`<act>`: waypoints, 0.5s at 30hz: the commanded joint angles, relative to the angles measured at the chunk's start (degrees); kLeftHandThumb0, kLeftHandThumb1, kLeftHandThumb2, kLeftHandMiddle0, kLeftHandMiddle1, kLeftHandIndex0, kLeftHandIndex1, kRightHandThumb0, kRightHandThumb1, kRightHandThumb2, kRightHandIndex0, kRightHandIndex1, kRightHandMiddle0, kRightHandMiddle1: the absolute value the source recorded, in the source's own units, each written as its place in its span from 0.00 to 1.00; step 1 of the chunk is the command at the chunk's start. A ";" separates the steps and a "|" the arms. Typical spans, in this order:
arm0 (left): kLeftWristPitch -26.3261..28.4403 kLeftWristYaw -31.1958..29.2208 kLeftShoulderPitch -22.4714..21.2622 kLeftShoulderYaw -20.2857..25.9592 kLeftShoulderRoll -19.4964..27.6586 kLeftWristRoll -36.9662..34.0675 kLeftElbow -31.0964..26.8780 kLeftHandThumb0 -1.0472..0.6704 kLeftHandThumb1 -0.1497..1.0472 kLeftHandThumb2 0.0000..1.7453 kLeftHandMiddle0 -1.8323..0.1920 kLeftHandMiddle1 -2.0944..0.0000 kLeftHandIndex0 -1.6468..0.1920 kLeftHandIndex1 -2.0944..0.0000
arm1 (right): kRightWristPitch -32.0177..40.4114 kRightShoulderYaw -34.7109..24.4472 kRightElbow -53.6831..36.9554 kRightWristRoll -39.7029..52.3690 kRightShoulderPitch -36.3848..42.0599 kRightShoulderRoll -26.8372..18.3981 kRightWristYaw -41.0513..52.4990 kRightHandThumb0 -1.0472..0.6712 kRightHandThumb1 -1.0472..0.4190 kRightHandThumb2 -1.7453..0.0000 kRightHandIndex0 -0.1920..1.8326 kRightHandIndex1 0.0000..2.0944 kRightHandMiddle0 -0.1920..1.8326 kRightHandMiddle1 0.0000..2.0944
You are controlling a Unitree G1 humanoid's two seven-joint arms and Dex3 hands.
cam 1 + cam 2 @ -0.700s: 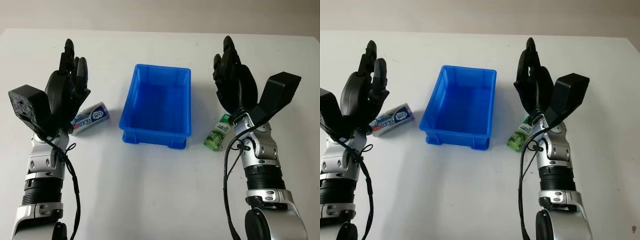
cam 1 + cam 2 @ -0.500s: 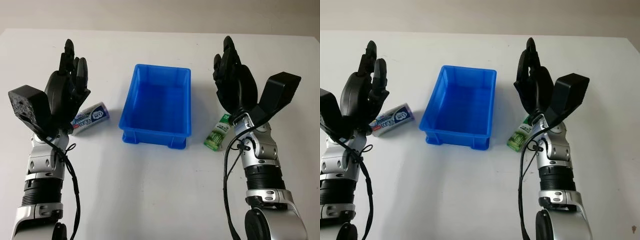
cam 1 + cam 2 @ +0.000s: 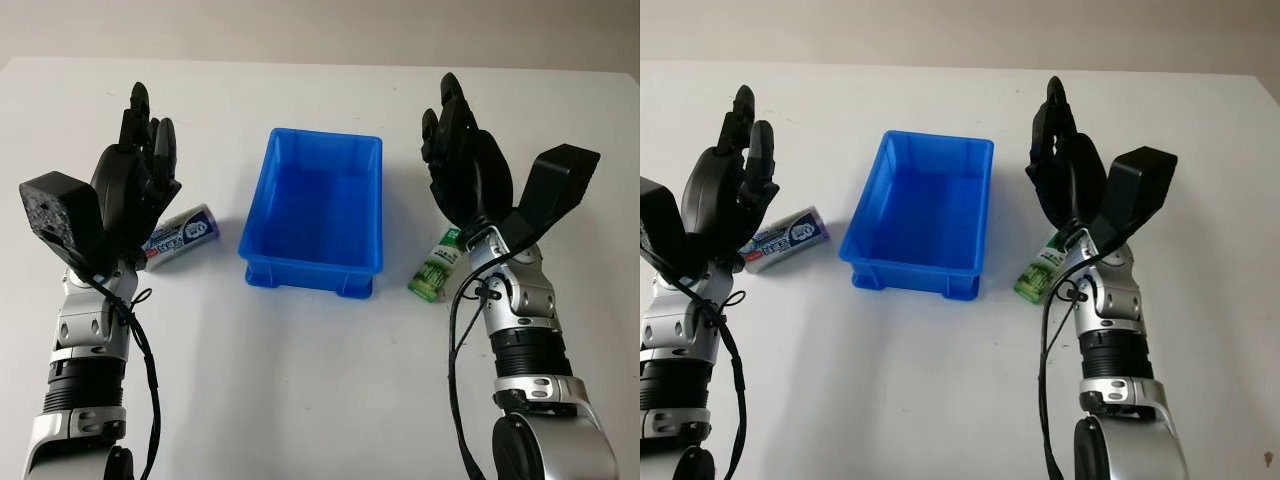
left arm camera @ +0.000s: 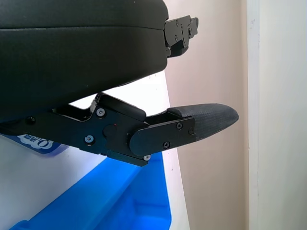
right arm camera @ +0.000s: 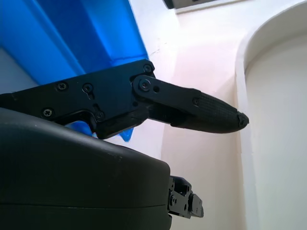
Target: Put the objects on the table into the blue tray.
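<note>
Blue tray [image 3: 312, 215] between raised hands; left robot hand [image 3: 135, 185] open, holding nothing; right robot hand [image 3: 465, 170] likewise.

A white table [image 3: 300, 380] meets a beige wall [image 3: 320, 30].

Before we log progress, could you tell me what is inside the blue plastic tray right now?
Nothing can be seen in the blue plastic tray: its floor shows bare blue. Only a strip just behind its near wall is hidden.
</note>
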 commanded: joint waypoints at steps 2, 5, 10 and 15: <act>0.05 -0.03 0.50 -0.09 0.11 0.02 -1.50 0.16 1.00 0.36 1.00 1.00 1.00 1.00 | -0.71 0.37 -2.65 -2.13 -0.44 -6.02 2.87 0.13 0.00 0.74 0.00 0.00 0.00 0.00; -0.30 -0.60 0.11 0.12 -0.08 -0.59 -0.75 0.17 1.00 0.36 1.00 1.00 1.00 1.00 | 0.80 2.54 -4.07 -5.35 -1.04 -14.12 9.62 0.16 0.00 0.83 0.00 0.00 0.00 0.00; -0.58 -1.07 -0.50 0.01 -0.13 -0.71 0.09 0.17 1.00 0.36 1.00 1.00 1.00 1.00 | 2.23 3.89 -6.51 -7.28 -0.13 -19.73 14.86 0.20 0.00 0.92 0.00 0.00 0.00 0.01; -1.27 -1.61 -0.79 -0.01 -0.17 -0.77 0.86 0.18 1.00 0.36 1.00 1.00 1.00 1.00 | 5.59 5.04 -9.07 -8.80 1.42 -23.57 18.45 0.20 0.06 0.97 0.00 0.01 0.01 0.02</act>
